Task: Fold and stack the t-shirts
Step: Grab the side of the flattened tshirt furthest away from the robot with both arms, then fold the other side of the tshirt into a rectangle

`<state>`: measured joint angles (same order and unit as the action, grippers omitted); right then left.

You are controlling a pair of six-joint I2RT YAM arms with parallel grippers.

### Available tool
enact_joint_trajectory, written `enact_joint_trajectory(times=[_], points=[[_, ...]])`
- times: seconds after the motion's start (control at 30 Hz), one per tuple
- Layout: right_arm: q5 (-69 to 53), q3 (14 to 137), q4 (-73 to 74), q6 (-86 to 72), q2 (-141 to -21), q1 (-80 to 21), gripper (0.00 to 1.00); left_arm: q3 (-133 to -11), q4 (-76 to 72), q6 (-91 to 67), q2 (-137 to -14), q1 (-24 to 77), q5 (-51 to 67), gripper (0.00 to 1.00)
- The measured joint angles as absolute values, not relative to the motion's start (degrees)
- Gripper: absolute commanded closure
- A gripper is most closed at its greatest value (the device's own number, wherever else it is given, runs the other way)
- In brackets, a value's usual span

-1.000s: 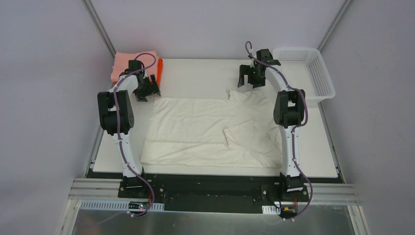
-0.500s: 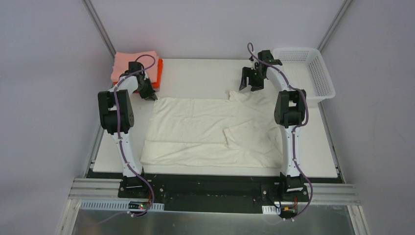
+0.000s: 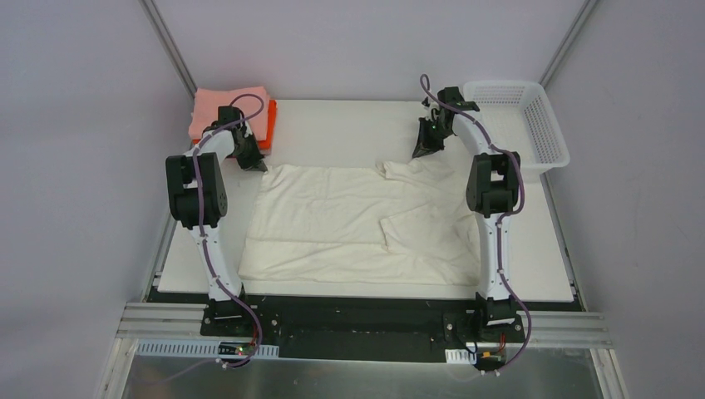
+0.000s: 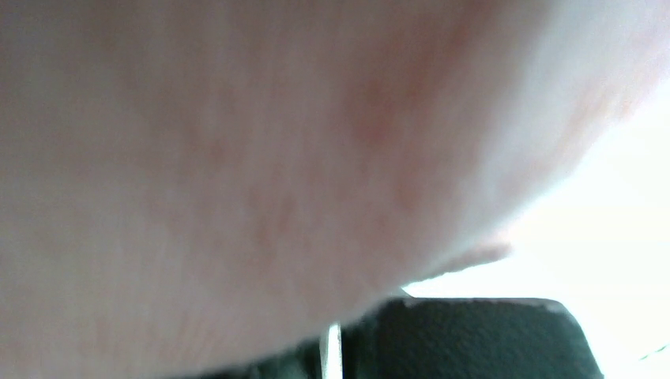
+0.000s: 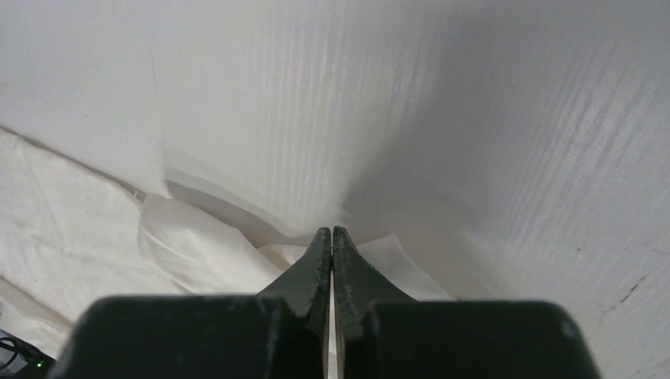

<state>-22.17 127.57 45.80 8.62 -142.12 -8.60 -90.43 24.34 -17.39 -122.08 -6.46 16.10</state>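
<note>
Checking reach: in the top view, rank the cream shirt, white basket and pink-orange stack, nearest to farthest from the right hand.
1. Cream shirt, its far edge pinched in the right hand.
2. White basket, far right corner.
3. Pink-orange stack, far left corner.

tbl (image 3: 332,125) | cream tee (image 3: 332,216) flat ctr | pink/orange stack (image 3: 209,112) far-L | basket (image 3: 550,133) far-R, maybe overhanging

No legible text anywhere.
</note>
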Motion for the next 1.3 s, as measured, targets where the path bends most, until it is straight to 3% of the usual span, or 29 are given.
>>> enact_joint_trajectory(times=[0.27,1.3], points=[[-24.3,119.9,43.3,8.5,-136.4,-8.7,1.00,-86.7,23.5,-17.5,-118.7,-6.5,16.4,1.00],[-24.1,75.0,30.9,-4.0,-96.9,-9.3,1.00,-59.6,15.2,-20.0,-93.4,-6.4,18.6,1.00]])
